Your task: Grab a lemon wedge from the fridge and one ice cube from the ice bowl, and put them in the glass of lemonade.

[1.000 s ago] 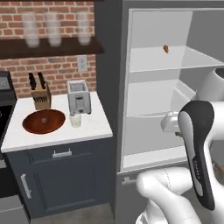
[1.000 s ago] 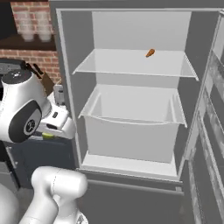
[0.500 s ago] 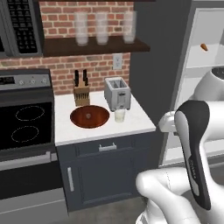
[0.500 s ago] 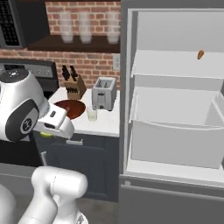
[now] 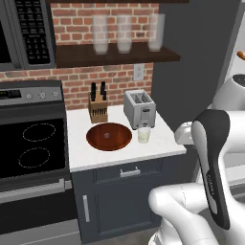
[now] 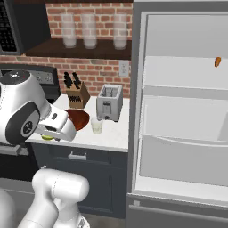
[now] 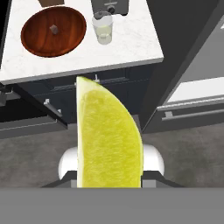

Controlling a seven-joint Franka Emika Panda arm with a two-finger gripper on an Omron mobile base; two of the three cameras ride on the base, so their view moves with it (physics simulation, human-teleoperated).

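Base swung from the dark grey fridge [image 6: 178, 111] to the tabletop [image 5: 158, 143]; jaws clenched on yellow-green lemon wedge [image 7: 109, 140] (tumbler of pale lemonade [image 7: 103, 28] at 12 o'clock).

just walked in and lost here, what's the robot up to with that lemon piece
The robot's hand is shut on a yellow-green lemon wedge, carried in front of the white counter. There a small clear glass of pale lemonade stands beside a wide reddish-brown wooden bowl with one ice cube. The wedge is not yet in the glass.
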